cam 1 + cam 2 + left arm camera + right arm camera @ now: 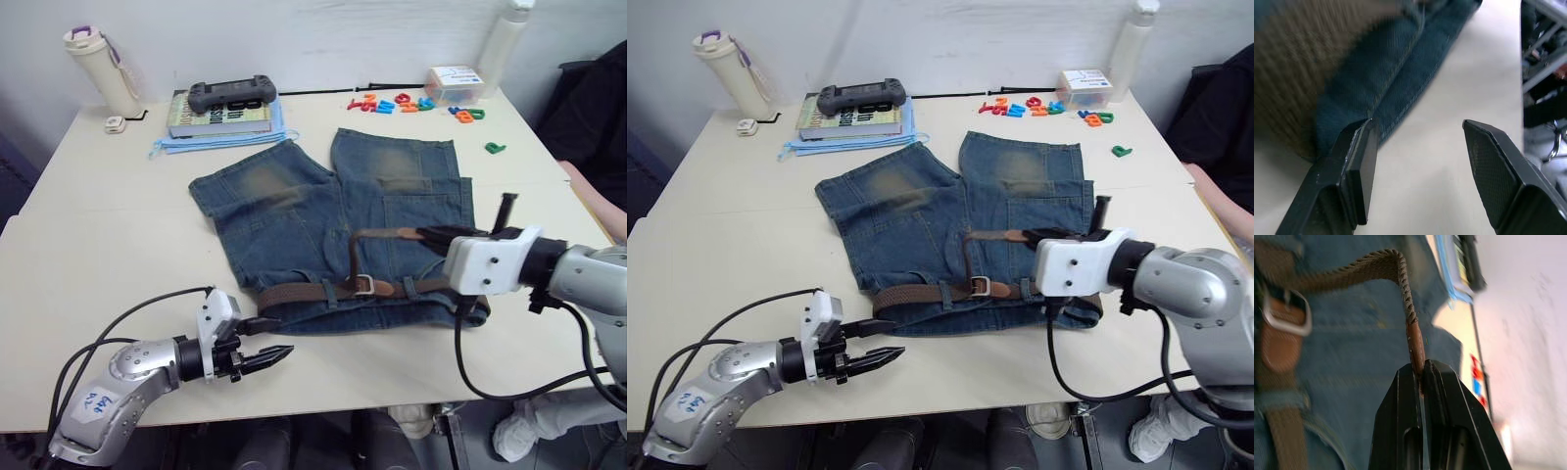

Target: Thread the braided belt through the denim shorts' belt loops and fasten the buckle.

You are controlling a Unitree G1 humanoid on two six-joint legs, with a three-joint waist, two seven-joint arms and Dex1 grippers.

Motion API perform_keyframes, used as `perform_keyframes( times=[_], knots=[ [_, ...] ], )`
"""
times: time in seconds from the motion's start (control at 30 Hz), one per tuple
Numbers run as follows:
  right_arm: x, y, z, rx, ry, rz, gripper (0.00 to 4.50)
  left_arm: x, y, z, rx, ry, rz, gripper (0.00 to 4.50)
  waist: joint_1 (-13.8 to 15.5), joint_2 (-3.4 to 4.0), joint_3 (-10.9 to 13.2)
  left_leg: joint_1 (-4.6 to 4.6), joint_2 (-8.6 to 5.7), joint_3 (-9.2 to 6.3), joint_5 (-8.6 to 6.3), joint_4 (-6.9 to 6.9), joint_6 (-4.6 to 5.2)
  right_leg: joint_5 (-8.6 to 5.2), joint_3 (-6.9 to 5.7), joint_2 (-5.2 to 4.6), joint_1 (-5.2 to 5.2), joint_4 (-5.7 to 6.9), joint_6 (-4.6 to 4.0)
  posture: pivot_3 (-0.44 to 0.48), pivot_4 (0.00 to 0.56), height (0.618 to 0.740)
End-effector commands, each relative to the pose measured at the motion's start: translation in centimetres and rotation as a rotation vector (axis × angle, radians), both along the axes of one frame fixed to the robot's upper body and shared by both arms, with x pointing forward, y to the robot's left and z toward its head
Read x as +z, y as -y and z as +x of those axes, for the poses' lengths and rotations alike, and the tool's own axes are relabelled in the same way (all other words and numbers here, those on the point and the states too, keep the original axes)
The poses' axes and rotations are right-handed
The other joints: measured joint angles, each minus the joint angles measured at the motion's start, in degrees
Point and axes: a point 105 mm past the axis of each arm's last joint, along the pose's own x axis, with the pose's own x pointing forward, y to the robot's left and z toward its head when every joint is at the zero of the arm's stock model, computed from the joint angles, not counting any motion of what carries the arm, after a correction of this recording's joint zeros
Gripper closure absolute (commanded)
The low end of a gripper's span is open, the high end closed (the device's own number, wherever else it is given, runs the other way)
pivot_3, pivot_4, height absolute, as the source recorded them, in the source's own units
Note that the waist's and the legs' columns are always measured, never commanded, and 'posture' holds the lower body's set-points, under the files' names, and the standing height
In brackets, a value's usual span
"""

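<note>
A: Where are the shorts (333, 220)?
B: Flat on the table (98, 255), middle, waistband toward the robot, legs pointing to the far edge.

A: And the belt (299, 293)?
B: Runs along the waistband under a few loops (330, 291). Buckle (362, 285) sits approx. mid-waistband w/ the strap through it. The free end arcs up off the denim and over to the right.

A: Right gripper (431, 236)?
B: Fingers pinched tight on the belt tip; wrist view shows the strap clamped between them, no gap.

A: Left gripper (265, 338)?
B: Fingers spread wide, nothing between them. Low over bare table just beside the waistband's left corner. One finger (1359, 161) is right at the denim edge; can't tell if touching.

A: Containers?
B: Small clear box (453, 82) at the far right edge, contents not readable. Colored plastic letters (397, 103) lie loose on the table beside it, not in it. A cream bottle (98, 69) w/ lid on, far left corner; a white bottle (505, 44) far right.

A: Other stuff?
B: Game controller (231, 94) atop a book (217, 117), that on blue face masks.
</note>
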Motion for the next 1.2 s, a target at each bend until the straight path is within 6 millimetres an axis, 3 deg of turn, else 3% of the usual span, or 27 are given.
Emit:
perform_keyframes(
  times=[0.03,0.13,0.23,0.4,0.6,0.77,0.87,0.97,1.07,1.2],
  knots=[
    [-0.6,-1.9,-0.4,0.064,-0.023,0.003,4.50,3.0,0.9,-1.0,-0.045,0.069,-0.073,1.44,0.0,-0.01,0.0,-0.03,0.00,-0.01,-0.01,0.00,0.01,0.00,-0.01,0.00,0.00,-0.05,0.00,0.000,0.150,0.707],
    [-1.1,-2.6,-0.2,0.080,-0.031,-0.006,4.50,4.6,1.0,-0.5,-0.005,0.107,-0.120,1.44,-0.1,-0.01,0.0,-0.21,-0.01,0.05,-0.04,-0.01,0.04,-0.01,-0.05,0.04,-0.21,-0.15,-0.01,0.000,0.150,0.707],
    [-1.0,-3.0,0.0,0.088,-0.020,0.000,4.50,5.1,0.8,2.4,0.146,0.166,-0.100,1.44,0.1,-0.02,0.0,-0.63,-0.02,0.15,-0.01,0.07,0.02,0.02,-0.09,0.06,-0.65,-0.02,0.03,0.000,0.150,0.707],
    [-0.8,-3.6,-0.1,0.107,-0.014,-0.002,4.50,5.4,2.8,5.9,0.269,0.406,0.084,1.44,0.1,-0.07,0.0,-0.60,-0.08,0.25,0.08,0.11,0.01,0.10,-0.04,0.11,-0.62,0.02,0.13,0.000,0.150,0.707],
    [-0.6,-4.3,0.0,0.112,0.015,-0.045,4.50,5.4,5.1,6.2,0.226,0.578,0.190,1.44,-0.3,-0.13,0.1,-0.64,-0.01,0.37,0.08,0.06,0.04,0.14,0.09,0.17,-0.77,0.01,0.18,0.000,0.150,0.707],
    [-0.7,-4.7,0.3,0.105,0.059,-0.097,4.50,6.3,6.4,6.4,0.238,0.576,0.154,1.44,0.0,-0.17,0.1,-0.72,-0.06,0.37,0.10,0.13,0.04,0.15,0.07,0.16,-0.81,0.05,0.19,0.000,0.150,0.707],
    [-0.8,-5.0,0.6,0.101,0.088,-0.120,4.50,7.4,7.1,6.0,0.222,0.509,0.048,1.44,-0.1,-0.17,0.1,-0.71,-0.08,0.37,0.10,0.14,0.05,0.15,0.08,0.16,-0.81,0.07,0.20,0.000,0.150,0.707],
    [-0.7,-5.2,0.9,0.092,0.110,-0.130,4.50,8.1,7.0,5.7,0.186,0.510,0.046,1.44,-0.1,-0.18,0.1,-0.73,-0.06,0.36,0.10,0.15,0.04,0.15,0.07,0.16,-0.84,0.10,0.20,0.000,0.150,0.707],
    [-0.5,-5.5,0.9,0.097,0.130,-0.125,4.50,7.8,5.9,6.6,0.265,0.473,0.071,1.44,-0.3,-0.17,0.1,-0.69,-0.04,0.38,0.12,0.14,0.00,0.15,0.09,0.18,-0.86,0.16,0.20,0.000,0.150,0.707],
    [-0.4,-5.9,0.8,0.108,0.140,-0.117,4.50,6.4,5.5,7.6,0.277,0.503,0.223,1.44,-0.2,-0.18,0.1,-0.67,-0.04,0.39,0.15,0.21,-0.03,0.16,0.12,0.47,-0.86,0.26,0.18,0.000,0.150,0.707]
  ],
)
